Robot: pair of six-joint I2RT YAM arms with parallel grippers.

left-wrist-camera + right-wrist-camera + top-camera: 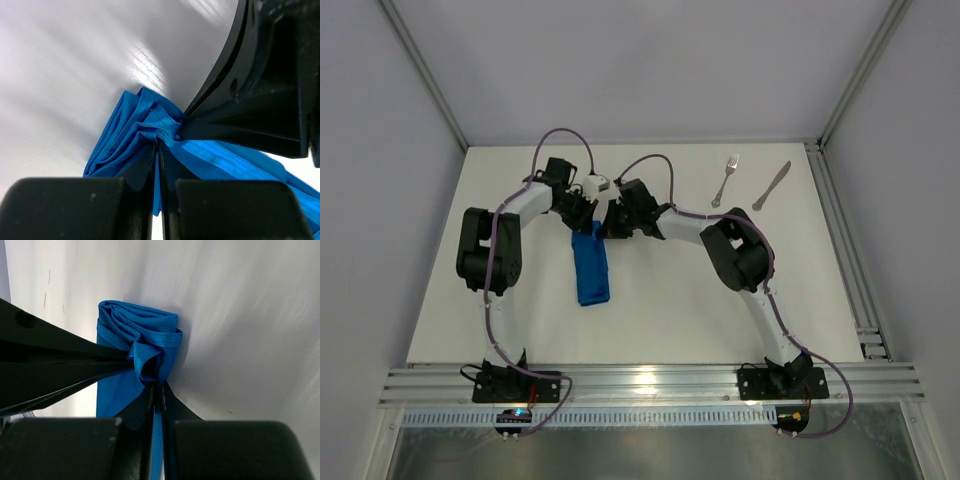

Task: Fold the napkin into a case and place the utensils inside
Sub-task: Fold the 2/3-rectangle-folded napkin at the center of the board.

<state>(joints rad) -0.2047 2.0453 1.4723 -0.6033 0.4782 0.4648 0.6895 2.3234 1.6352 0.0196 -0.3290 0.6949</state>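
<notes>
The blue napkin [591, 267] lies folded into a narrow strip, the case, running from mid-table toward the near edge. Both grippers meet at its far end. My left gripper [582, 216] is shut on the napkin's [137, 130] bunched top edge, cloth pinched between its fingers. My right gripper [608, 222] is shut on the same end of the napkin [142, 335], a thin band of blue showing between its fingers. The other arm's black finger crosses each wrist view. The fork [725, 180] and knife [771, 186] lie side by side at the far right.
The white table [660, 320] ends in a metal rail [650, 382] at the near edge. An aluminium frame [840, 230] runs along the right side. Grey walls close in on the left and back.
</notes>
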